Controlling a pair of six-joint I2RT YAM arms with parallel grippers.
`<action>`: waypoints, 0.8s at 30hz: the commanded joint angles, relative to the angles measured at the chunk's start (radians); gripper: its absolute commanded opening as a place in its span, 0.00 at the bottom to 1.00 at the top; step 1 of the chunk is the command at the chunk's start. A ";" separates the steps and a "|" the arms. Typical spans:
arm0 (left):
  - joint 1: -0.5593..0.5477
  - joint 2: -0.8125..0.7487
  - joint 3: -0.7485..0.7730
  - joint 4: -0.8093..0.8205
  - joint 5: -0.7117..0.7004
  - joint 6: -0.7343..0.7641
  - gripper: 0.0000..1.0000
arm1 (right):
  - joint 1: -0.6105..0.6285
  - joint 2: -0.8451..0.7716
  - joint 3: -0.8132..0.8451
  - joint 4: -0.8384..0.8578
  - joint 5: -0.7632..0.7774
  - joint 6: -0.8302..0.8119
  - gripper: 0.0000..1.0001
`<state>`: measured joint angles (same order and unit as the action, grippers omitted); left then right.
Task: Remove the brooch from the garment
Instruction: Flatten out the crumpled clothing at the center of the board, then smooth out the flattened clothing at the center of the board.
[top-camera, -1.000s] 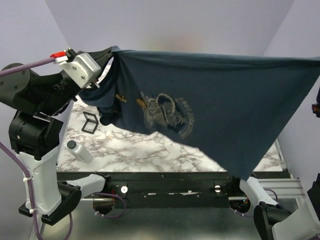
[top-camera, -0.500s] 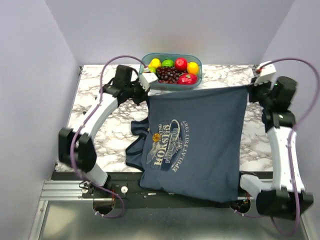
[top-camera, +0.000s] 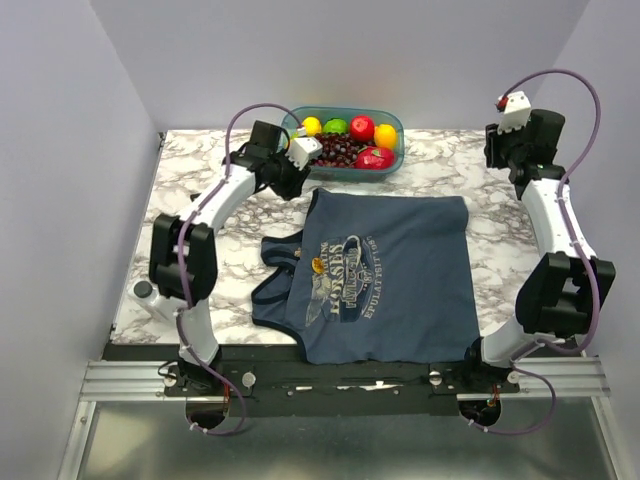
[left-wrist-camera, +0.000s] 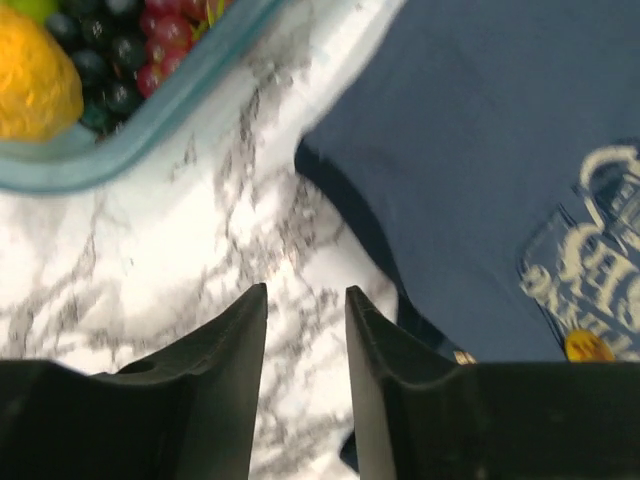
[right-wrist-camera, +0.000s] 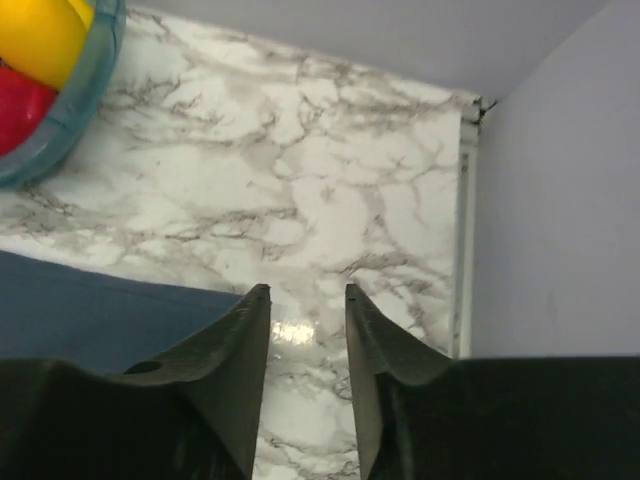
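Left fingers (left-wrist-camera: 235, 345) stand apart, gripping nothing, just off the garment's (top-camera: 400, 290) far-left corner, beside the fruit tub (top-camera: 350, 173). Right fingers (right-wrist-camera: 240, 345) likewise gape empty, beyond the garment's far-right corner. Garment lies flat, print up, on the marble surface (top-camera: 440, 165), with the gold brooch (top-camera: 316, 265) pinned at the print's left edge.

Robot lab, plain walls (top-camera: 400, 50), marble tbl (top-camera: 490, 250)
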<state>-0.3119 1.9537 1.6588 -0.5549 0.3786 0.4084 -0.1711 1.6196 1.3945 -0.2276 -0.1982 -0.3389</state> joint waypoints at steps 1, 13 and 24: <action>0.022 -0.253 -0.189 0.021 -0.020 -0.026 0.50 | 0.027 -0.090 -0.020 -0.031 -0.064 -0.113 0.47; 0.027 -0.170 -0.335 -0.158 -0.020 0.021 0.43 | 0.168 -0.001 -0.187 -0.461 -0.184 -0.574 0.42; 0.036 0.016 -0.248 -0.192 -0.122 0.099 0.38 | 0.260 0.284 0.061 -0.526 0.009 -0.624 0.36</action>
<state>-0.2871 1.9419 1.3987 -0.7223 0.3340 0.4522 0.0792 1.8366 1.3678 -0.7109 -0.2852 -0.9276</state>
